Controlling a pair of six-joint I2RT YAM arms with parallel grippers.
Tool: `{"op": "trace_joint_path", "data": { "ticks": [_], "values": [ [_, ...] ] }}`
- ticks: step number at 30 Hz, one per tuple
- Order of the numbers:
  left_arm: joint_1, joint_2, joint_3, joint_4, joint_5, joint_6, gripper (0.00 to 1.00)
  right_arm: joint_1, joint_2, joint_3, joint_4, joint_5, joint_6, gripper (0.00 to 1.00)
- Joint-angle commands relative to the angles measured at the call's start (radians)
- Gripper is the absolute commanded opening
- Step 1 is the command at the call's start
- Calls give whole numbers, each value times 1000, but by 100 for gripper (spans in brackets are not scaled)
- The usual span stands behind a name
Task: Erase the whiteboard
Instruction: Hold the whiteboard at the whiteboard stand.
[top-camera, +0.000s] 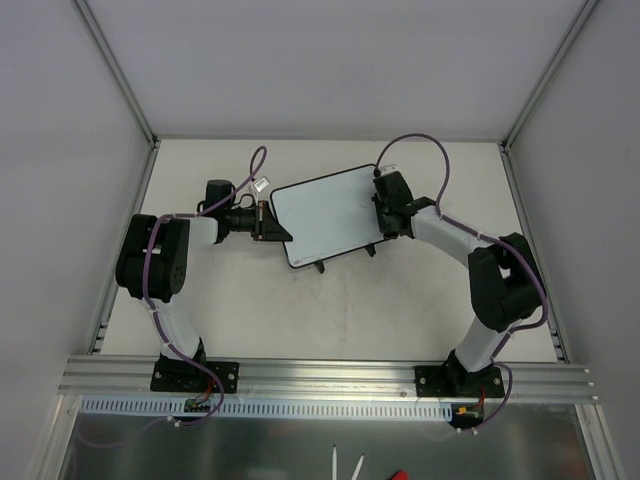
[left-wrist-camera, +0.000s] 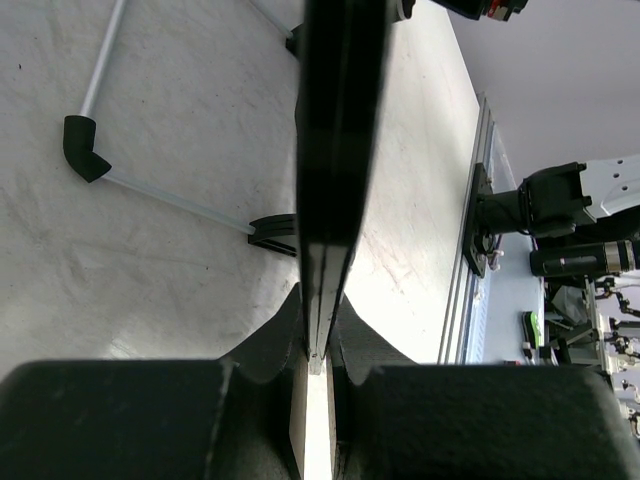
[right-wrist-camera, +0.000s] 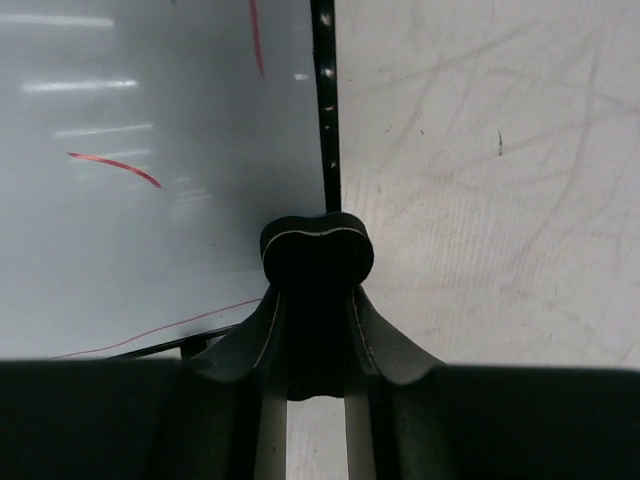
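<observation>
We are looking at the whiteboard in the middle of the table, between the 2 arms. Its white writing face is pointing up toward the overhead camera. Its long axis is running left to right at a slant, so the right end is sitting farther from the arm bases than the left end. Its 2 small black feet are sticking out from the near long edge, toward the bases. The board is raised a little above the table.

The left gripper is reaching in from the left with its jaws drawn narrow. They are pinching the board's left short edge, 1 finger on each face. In the left wrist view we are seeing the board edge-on, as a dark strip running straight away from the fingers.

The right gripper is sitting at the right short edge. Its jaws are closed tight on a small black eraser. The eraser's rounded end is sitting over the board's thin black rim, at the line where board and table are meeting in the right wrist view; we cannot tell whether it is pressing on the rim.

In the right wrist view we are seeing 3 thin red marks on the white face to the left of the eraser. The face is also reflecting pale streaks of light.
</observation>
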Motion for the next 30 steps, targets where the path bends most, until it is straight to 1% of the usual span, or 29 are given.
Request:
{"op": "trace_joint_path", "data": {
  "ticks": [1,6,7,11,21,30],
  "values": [
    [4,-12,13,-37,-48,-1,0,8,19,104,2,-81,1,0],
    [4,-12,13,-37,-46,1,0,8,64,227,-12,-98,-25,0],
    [4,-12,13,-37,-48,1,0,6,88,273,-19,-98,-33,0],
    [4,-12,13,-39,-48,2,0,5,142,359,-52,-95,-45,0],
    [4,-10,15,-39,-48,2,0,-26,243,505,-49,-110,-59,0],
    [4,-9,17,-42,-48,4,0,-41,249,564,-49,-128,-73,1]
  ]
}}
